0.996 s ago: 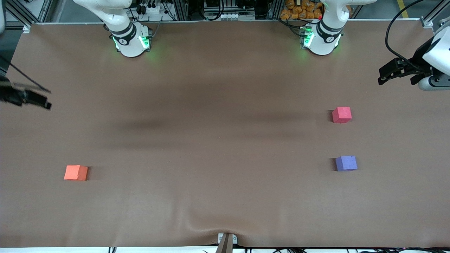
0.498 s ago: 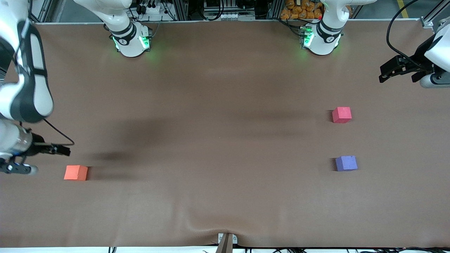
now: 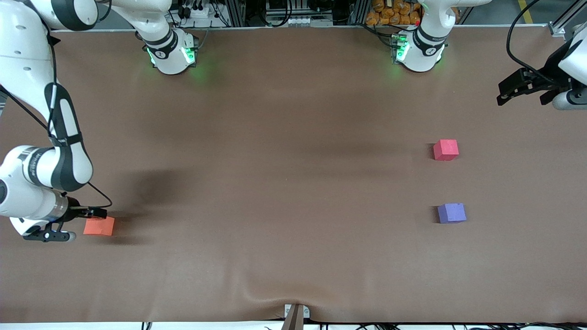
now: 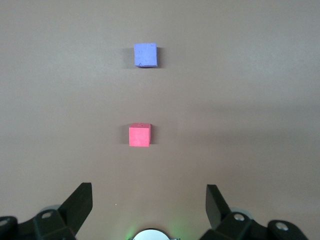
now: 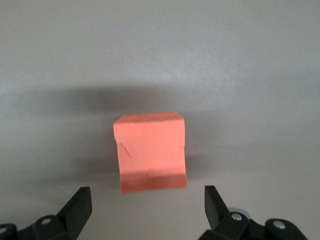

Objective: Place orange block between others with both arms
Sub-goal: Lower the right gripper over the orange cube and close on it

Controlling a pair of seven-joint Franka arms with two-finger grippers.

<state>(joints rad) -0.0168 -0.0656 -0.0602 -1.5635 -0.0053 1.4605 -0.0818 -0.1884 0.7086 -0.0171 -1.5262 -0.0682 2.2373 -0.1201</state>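
Observation:
The orange block (image 3: 98, 227) lies on the table toward the right arm's end; in the right wrist view the orange block (image 5: 150, 155) sits just ahead of the fingertips. My right gripper (image 3: 98, 213) (image 5: 147, 196) hangs low over it, open, its jaws wider than the block and not touching it. The pinkish-red block (image 3: 445, 149) (image 4: 139, 135) and the purple-blue block (image 3: 451, 213) (image 4: 145, 54) sit apart toward the left arm's end, the purple-blue one nearer the front camera. My left gripper (image 3: 503, 93) (image 4: 148, 192) waits up in the air over that end of the table, open and empty.
A brown cloth (image 3: 293, 183) covers the table, with a wrinkle (image 3: 293, 295) at the front edge above a small bracket (image 3: 296, 314). The arms' green-lit bases (image 3: 172, 55) (image 3: 417, 52) stand along the back edge.
The right arm has swung in from the table's end and come down to the orange block. The left gripper has drifted slightly toward the bases. No block has moved.

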